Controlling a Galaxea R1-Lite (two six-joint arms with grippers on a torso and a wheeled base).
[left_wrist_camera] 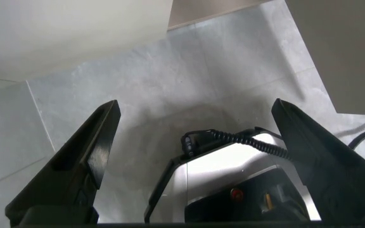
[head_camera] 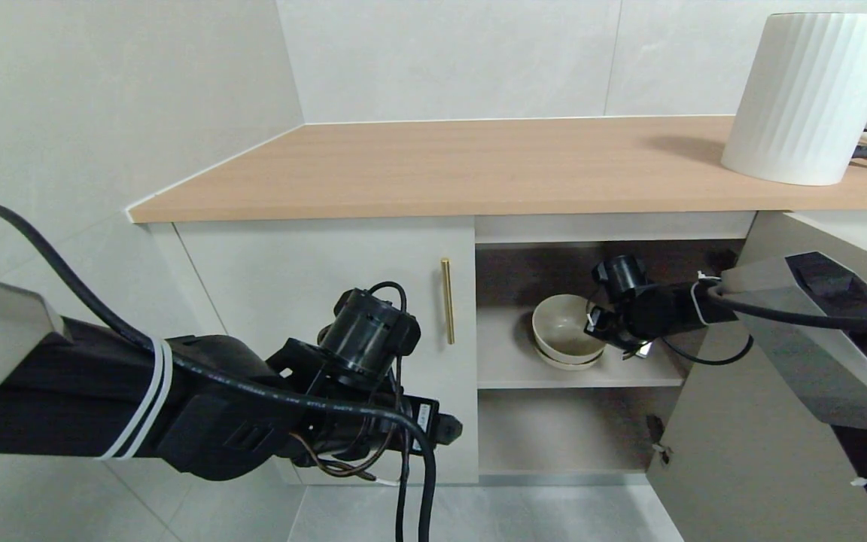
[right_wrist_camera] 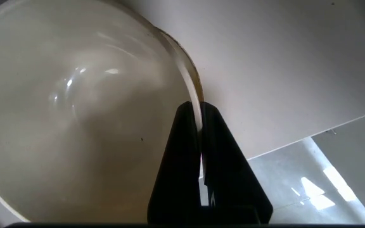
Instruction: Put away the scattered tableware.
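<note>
Clamping the rim of a beige bowl (right_wrist_camera: 75,95), the right gripper (right_wrist_camera: 199,126) reaches at a downward slant into the open cabinet (head_camera: 614,226). The bowl rests on the middle shelf (head_camera: 505,369), seemingly stacked on 1 other dish. The left gripper (left_wrist_camera: 195,107) hangs low over the floor (left_wrist_camera: 170,63), fingers spread wide.

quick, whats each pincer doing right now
Left pincer: open, holding nothing.
Right pincer: closed on the rim of the bowl.
</note>
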